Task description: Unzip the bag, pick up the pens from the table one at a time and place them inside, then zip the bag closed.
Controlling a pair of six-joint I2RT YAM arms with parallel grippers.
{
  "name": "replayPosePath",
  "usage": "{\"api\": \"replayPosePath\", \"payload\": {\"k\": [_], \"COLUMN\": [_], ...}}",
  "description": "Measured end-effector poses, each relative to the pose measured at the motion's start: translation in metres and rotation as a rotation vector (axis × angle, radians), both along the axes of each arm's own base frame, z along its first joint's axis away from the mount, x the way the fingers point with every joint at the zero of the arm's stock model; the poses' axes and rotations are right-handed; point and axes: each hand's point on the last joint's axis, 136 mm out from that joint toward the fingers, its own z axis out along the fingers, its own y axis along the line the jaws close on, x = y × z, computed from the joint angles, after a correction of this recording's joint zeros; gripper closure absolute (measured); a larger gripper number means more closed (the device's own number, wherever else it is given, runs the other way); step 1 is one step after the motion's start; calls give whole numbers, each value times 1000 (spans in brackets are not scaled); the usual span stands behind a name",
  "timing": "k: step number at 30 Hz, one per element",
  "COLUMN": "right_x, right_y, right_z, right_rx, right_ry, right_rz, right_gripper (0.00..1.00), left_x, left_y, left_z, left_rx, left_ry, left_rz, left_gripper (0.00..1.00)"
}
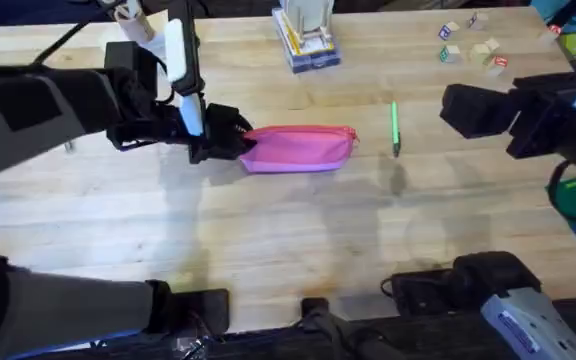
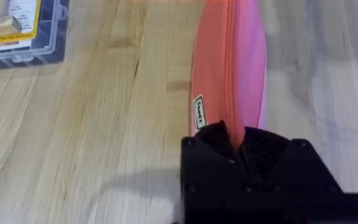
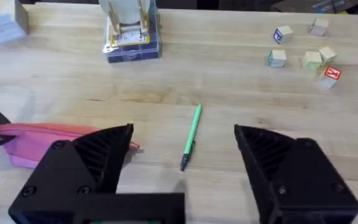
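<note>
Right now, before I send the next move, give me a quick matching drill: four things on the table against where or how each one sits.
Things:
1. bag
2. green pen
3. left gripper
4. right gripper

States:
A. fingers wide open, above the table near the pen
B. lying loose on the wood, right of the bag
C. closed on the bag's left end
D. standing upright mid-table, one end held

Pairs: 1-D, 2-B, 3-C, 4-A
</note>
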Motion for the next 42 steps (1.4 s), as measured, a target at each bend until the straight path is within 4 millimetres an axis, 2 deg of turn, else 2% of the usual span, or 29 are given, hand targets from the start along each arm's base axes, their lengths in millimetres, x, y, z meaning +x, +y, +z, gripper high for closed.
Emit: {"api": "replayPosePath", "payload": {"k": [4,5,13,18,20,32,33,42], "right_x": [5,12,30,36,39,48,49,50], "right_y": [4,12,31,49,59,63,65,66], "right_z": [-8,-21,-52,-70,-84,-114,-122,-133], "right_rx": [21,39,102,160,242,467,492,518], "right_ry": [41,98,238,320,384,519,552,597], "right_rz": [16,55,153,266,350,424,427,424], "right_gripper": [3,3,5,5,5,6,6,5], "left_x": [0,0,0,0,0,0,0,0], "left_y": [0,0,0,0,0,0,0,0], "left_z": [0,0,0,0,0,0,0,0], "left_rx": [0,0,0,0,0,0,0,0], "left_ry": [0,0,0,0,0,0,0,0], "left_rz": [0,0,0,0,0,0,0,0], "left_gripper": [958,958,958,958,958,958,958,958]}}
